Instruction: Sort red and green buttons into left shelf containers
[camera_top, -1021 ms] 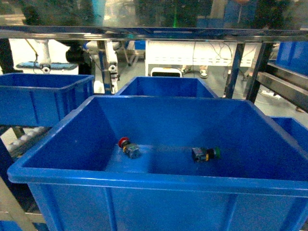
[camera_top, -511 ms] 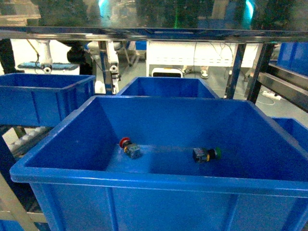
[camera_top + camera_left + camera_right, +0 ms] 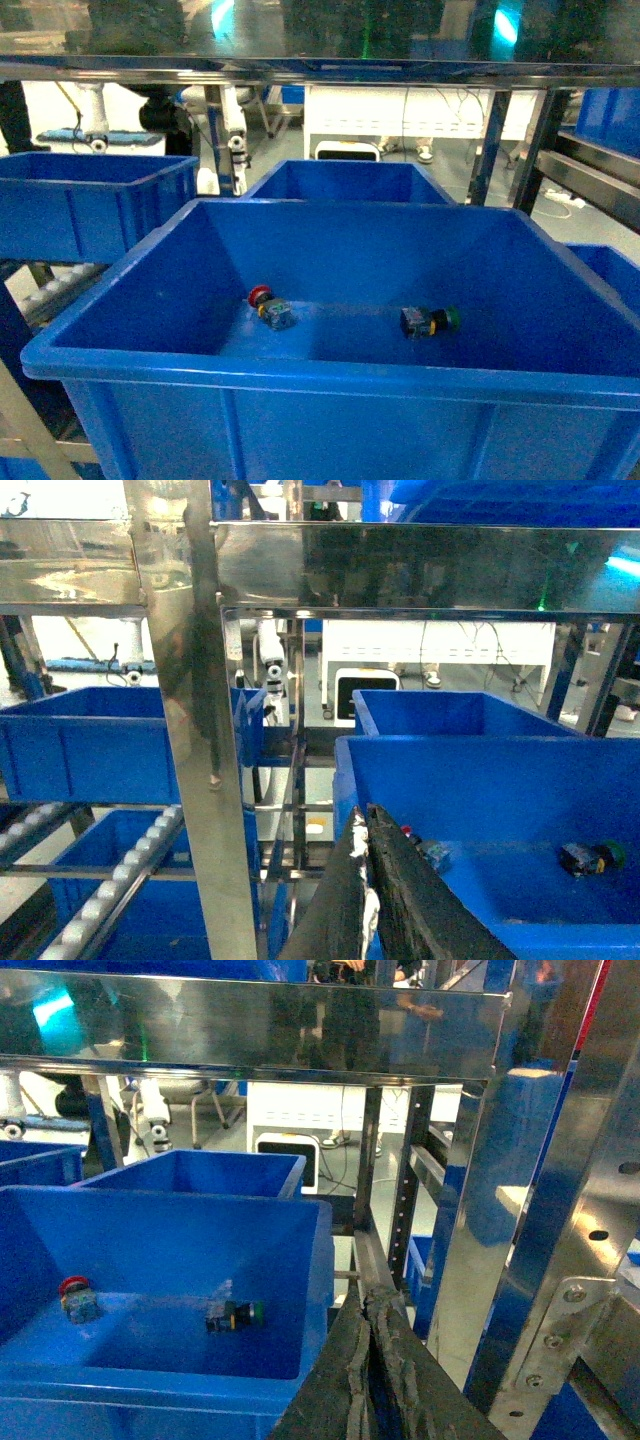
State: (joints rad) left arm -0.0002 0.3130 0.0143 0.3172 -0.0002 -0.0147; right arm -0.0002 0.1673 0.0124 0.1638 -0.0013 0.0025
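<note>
The red button [image 3: 264, 300] and the green button [image 3: 430, 321] lie on their sides on the floor of a large blue bin [image 3: 330, 376] right in front of me, red to the left and green to the right. A left shelf container [image 3: 90, 205] stands further back on the left. Neither gripper shows in the head view. In the left wrist view my left gripper [image 3: 362, 818] is shut and empty, near the bin's left wall, short of the red button [image 3: 406, 832]. My right gripper [image 3: 370, 1302] is shut and empty outside the bin's right wall, with the green button [image 3: 236, 1314] to its left.
A steel shelf beam [image 3: 320, 68] runs overhead across the front. An upright steel post [image 3: 195, 730] stands left of my left gripper, with a roller track [image 3: 120, 890] below. Another steel post [image 3: 545, 1190] is right of my right gripper. A further blue bin [image 3: 345, 182] sits behind.
The head view has shifted very slightly, so the bin sits a touch further right in it. The two buttons lie where they were inside the bin.
</note>
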